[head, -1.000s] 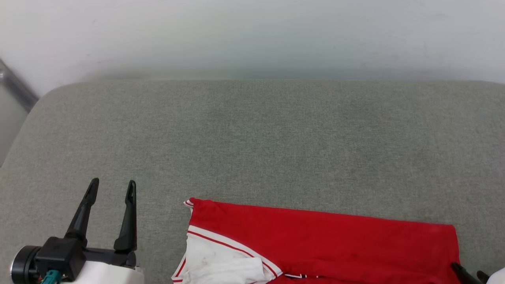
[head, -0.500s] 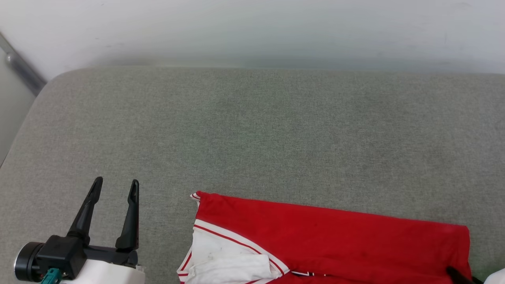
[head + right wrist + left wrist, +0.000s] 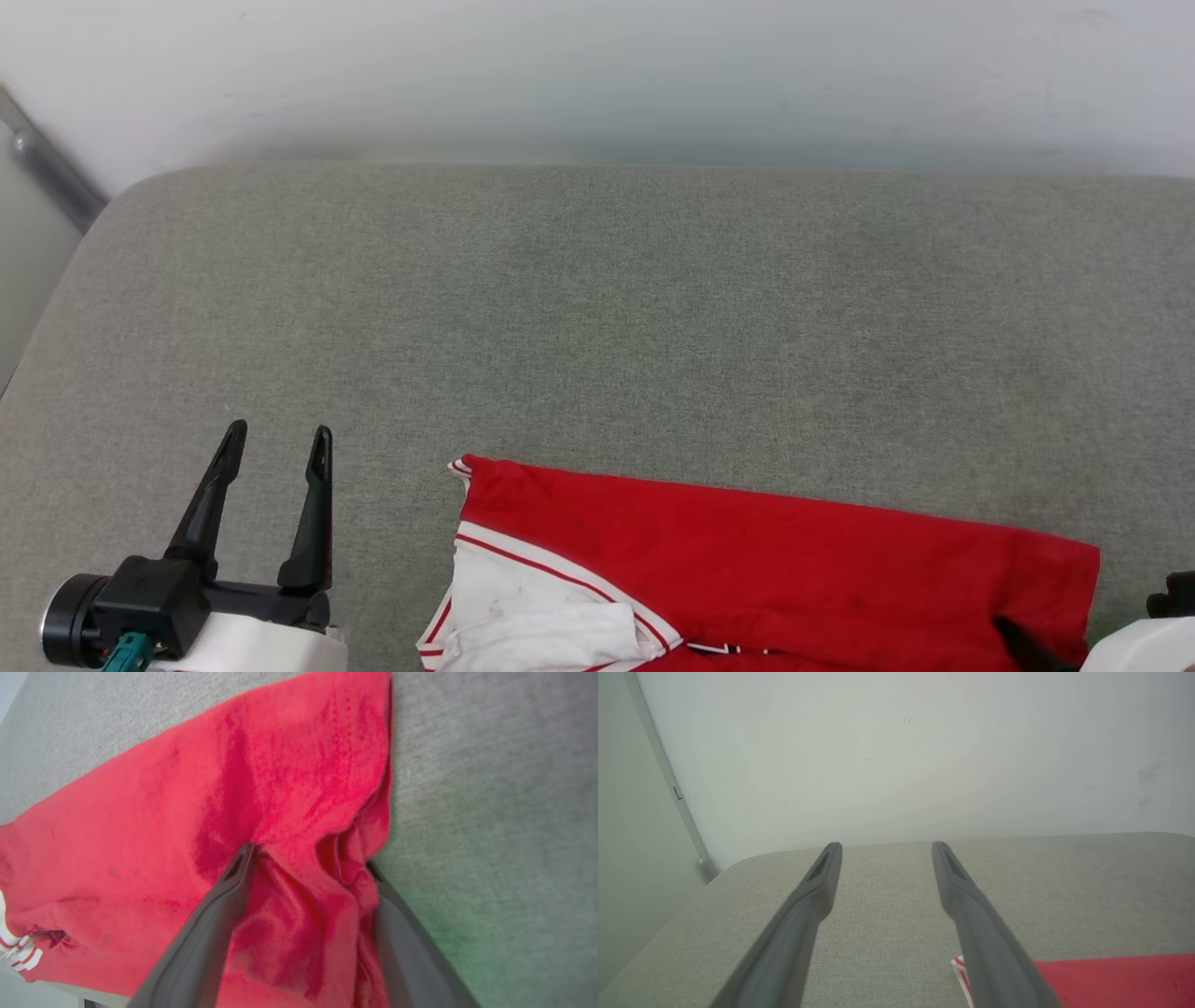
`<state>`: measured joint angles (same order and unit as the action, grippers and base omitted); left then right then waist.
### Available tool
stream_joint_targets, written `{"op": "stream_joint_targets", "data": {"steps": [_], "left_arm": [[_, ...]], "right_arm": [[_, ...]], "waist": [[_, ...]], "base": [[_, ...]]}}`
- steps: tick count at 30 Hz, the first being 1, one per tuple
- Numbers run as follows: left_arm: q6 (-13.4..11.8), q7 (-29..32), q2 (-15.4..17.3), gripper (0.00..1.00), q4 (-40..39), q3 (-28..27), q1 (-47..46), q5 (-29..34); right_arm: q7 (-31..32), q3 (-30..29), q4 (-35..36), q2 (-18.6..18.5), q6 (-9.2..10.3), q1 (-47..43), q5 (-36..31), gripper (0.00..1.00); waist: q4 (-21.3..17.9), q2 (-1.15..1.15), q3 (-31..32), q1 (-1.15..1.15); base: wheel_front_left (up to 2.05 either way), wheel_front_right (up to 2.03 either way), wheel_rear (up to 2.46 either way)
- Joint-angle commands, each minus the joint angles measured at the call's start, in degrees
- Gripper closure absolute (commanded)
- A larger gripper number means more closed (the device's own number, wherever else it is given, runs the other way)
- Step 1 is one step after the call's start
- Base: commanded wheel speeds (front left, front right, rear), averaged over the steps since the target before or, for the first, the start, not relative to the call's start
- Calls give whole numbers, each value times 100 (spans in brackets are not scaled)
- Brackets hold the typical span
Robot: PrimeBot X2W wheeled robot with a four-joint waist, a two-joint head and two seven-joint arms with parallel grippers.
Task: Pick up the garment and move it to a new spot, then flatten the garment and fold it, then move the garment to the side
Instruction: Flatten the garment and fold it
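The left end effector is spread and empty over the grey cloth tabletop. The right end effector is spread wide around the red-and-white jersey shirt.

Counter: grey woven fabric top, rounded corner at upper left of the head view. Wall: plain white, directly behind the counter, lightly scuffed. Metal strip: runs diagonally at upper left. Lighting: soft, even.

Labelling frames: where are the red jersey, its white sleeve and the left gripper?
red jersey (image 3: 794, 560): head view, red body cloth.
white sleeve (image 3: 523, 605): head view, middle of sleeve.
left gripper (image 3: 280, 429): head view, midway between fingertips.
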<state>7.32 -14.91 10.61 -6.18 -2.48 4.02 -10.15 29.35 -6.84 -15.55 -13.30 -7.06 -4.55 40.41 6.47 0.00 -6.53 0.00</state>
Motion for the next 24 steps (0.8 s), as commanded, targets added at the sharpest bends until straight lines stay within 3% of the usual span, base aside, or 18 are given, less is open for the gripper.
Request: {"op": "stream_joint_targets", "data": {"steps": [1, 2, 3, 17, 24], "left_arm": [[6, -39, -19, 0, 5, -16, -46, 38], [9, -40, -19, 0, 3, -19, -41, 39], [11, -39, -18, 0, 4, -19, -36, 31], [15, -39, 32, 0, 18, 67, 73, 12], [16, -39, 18, 0, 4, 55, 106, 30]], "right_arm": [[69, 379, -312, 282, -76, -74, 72, 20], [9, 399, -327, 262, -76, -56, 61, 66], [-75, 418, -323, 233, -76, -27, 47, 100], [-860, -365, -648, -358, -29, 283, -208, 100], [-833, -813, -726, -483, -38, 456, -480, 100]], "waist": [[-21, 0, 14, 0], [-30, 0, 16, 0], [-39, 0, 19, 0], [-170, 0, 86, 0], [-239, 0, 129, 0]], "base": [[0, 0, 0], [0, 0, 0], [0, 0, 0], [0, 0, 0], [0, 0, 0]]}}
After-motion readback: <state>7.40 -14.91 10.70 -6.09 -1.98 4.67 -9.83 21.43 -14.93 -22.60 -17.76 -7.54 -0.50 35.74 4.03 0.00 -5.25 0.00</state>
